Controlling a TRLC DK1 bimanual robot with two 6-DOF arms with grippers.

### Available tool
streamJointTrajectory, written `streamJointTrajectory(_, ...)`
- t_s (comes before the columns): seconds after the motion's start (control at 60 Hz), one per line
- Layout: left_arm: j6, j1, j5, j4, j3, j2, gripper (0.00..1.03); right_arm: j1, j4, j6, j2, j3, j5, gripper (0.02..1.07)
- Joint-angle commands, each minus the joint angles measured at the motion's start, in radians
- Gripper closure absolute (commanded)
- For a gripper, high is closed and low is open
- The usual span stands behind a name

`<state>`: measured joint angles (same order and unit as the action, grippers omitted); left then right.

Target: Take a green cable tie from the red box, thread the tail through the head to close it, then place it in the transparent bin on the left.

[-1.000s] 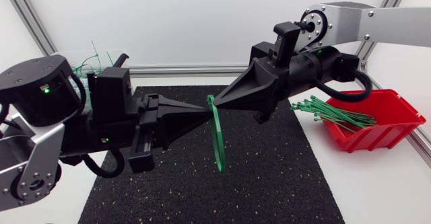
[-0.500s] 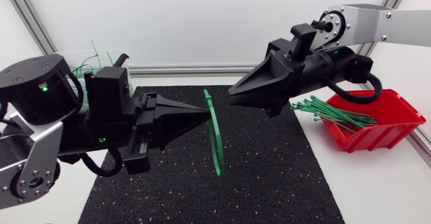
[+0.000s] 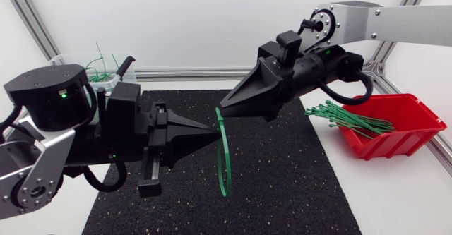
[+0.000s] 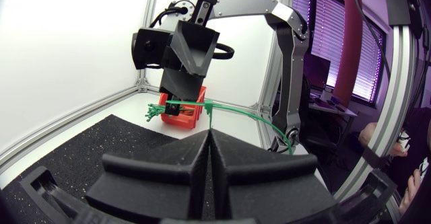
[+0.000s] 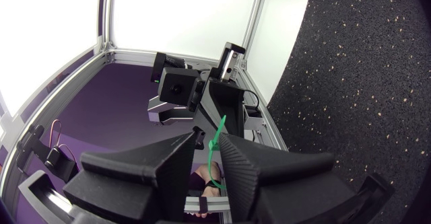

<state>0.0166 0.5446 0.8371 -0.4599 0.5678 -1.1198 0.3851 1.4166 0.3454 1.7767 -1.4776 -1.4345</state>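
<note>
Head view. The left gripper (image 3: 214,131) sat above the middle of the black mat (image 3: 282,185), with its tips aimed at 3 o'clock. Its 2 fingers were clenched on the green cable tie (image 3: 224,157), pinching the upper part of the strip. The tie curved into 1 upright, edge-on loop that hung toward 6 o'clock from those fingertips. I could not tell whether the tail was through the head, or whether the lowest point touched the mat.

The right gripper (image 3: 226,109) entered from 2 o'clock with its tips aimed at 8 o'clock. It sat at the top of the loop, just at 1 o'clock of the left fingertips.

Right wrist view. The 2 fingers stood apart, released, with a stretch of the tie in the gap between them.

Left wrist view. The tie ran crosswise just ahead of the pressed-together left fingertips, and the right gripper was close beyond it.

The red box (image 3: 413,133) stood on the white table (image 3: 395,193) at 3 o'clock of the mat. Its bundle of green ties (image 3: 346,116) overhung the rim toward 9 o'clock. The transparent bin (image 3: 70,60) stood at 10 o'clock behind the left arm, with a few green ties inside.
</note>
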Motion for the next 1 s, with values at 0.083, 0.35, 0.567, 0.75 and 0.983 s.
streamJointTrajectory(0.083,-0.052,0.008,0.011,0.010,0.024,0.008,1.00,0.008,0.001,0.024,0.056,-0.013,0.023,0.75)
streamJointTrajectory(0.35,-0.113,0.044,-0.021,0.027,0.017,0.009,1.00,0.017,0.001,0.026,0.038,-0.003,0.023,0.75)
streamJointTrajectory(0.567,-0.121,0.040,-0.027,0.032,0.017,0.011,1.00,0.028,0.005,0.024,-0.016,0.042,0.025,0.86)
streamJointTrajectory(0.75,-0.119,0.040,-0.029,0.033,0.017,0.018,1.00,0.026,0.007,0.029,-0.026,0.062,0.029,0.98)
streamJointTrajectory(0.983,-0.119,0.044,-0.029,0.035,0.015,0.020,1.00,0.028,0.004,0.037,-0.020,0.077,0.031,1.01)
